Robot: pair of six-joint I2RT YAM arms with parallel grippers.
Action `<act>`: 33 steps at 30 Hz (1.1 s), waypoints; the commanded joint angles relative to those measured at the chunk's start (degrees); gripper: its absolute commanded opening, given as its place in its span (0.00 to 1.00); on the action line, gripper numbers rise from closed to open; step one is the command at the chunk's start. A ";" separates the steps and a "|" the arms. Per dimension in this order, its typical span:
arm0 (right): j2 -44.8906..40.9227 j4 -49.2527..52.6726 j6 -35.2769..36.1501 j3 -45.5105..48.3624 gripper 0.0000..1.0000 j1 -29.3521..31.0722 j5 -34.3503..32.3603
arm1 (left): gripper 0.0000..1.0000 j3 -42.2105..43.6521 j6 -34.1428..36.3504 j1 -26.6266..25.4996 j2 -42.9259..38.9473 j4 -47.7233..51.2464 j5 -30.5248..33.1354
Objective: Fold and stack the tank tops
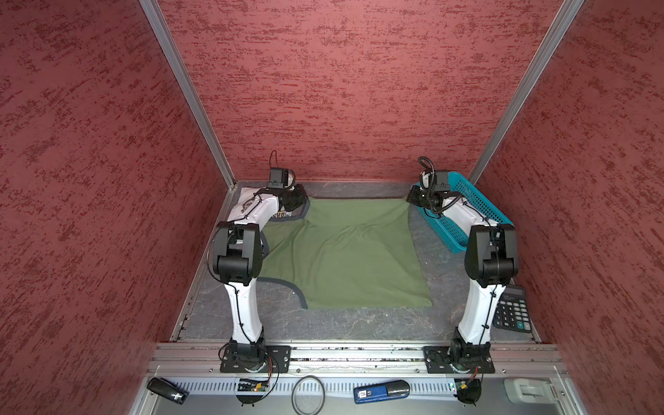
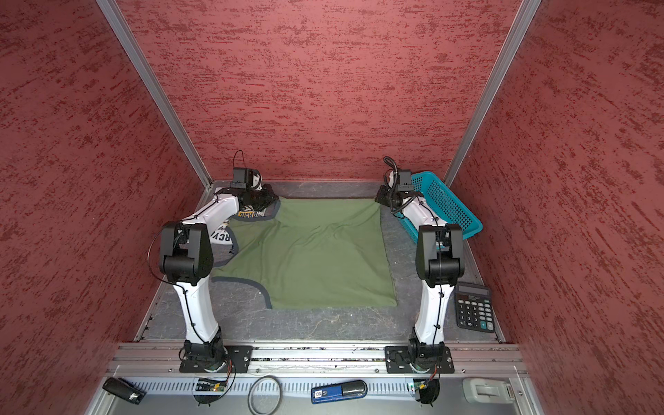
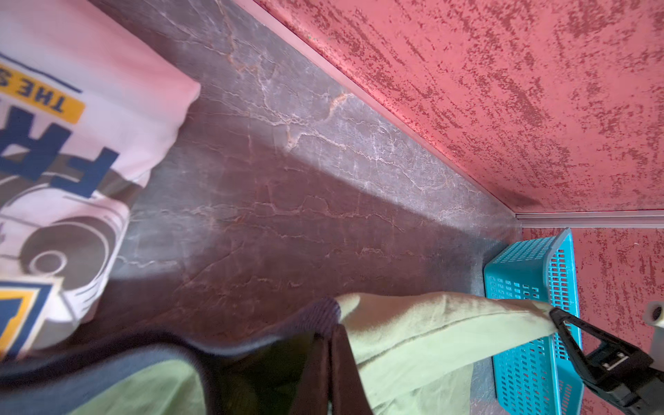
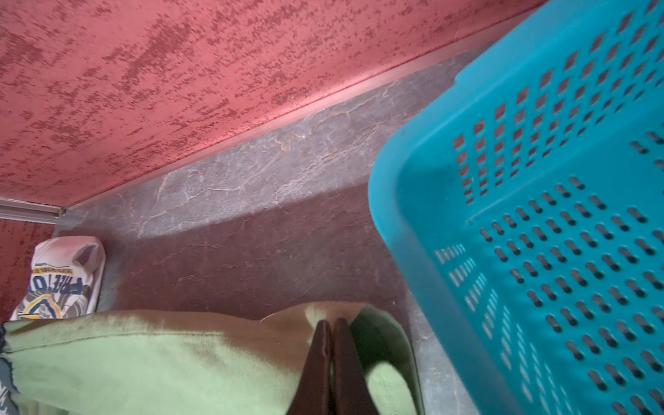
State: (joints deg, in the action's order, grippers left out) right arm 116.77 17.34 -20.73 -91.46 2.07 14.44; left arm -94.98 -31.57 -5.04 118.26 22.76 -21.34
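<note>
Right wrist view: right gripper [image 4: 330, 322] clamped on an edge of the olive tank top [image 4: 161, 354] (left gripper [image 3: 328, 327] likewise).

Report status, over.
Left gripper, right gripper shut on far edge of olive green tank top. White printed tank top far left, partly covered. Teal plastic mesh basket beside right gripper.

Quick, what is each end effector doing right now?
Left end effector: closed, pinching the olive green cloth tank top at its dark trim.
Right end effector: closed on the same tank top's far corner.
</note>
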 commanded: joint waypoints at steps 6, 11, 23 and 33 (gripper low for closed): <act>-4.80 -1.86 2.01 5.19 0.00 -0.41 -1.88 | 0.01 1.80 2.53 0.29 -2.85 2.98 -3.14; -10.43 -5.96 1.11 15.07 0.00 -0.41 -1.52 | 0.01 11.88 2.31 0.29 -9.26 -0.43 -5.64; -17.90 -14.17 -4.31 34.47 0.06 -0.40 -1.53 | 0.11 35.76 -0.06 -0.55 -18.24 -10.66 -8.58; -21.58 -9.41 -5.69 35.36 0.41 -0.33 -4.82 | 0.46 37.17 0.24 -1.56 -23.87 -5.73 -1.55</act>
State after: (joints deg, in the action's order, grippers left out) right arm 98.98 7.16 -25.56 -55.81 2.02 11.88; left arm -55.09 -32.51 -5.82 98.72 15.18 -26.79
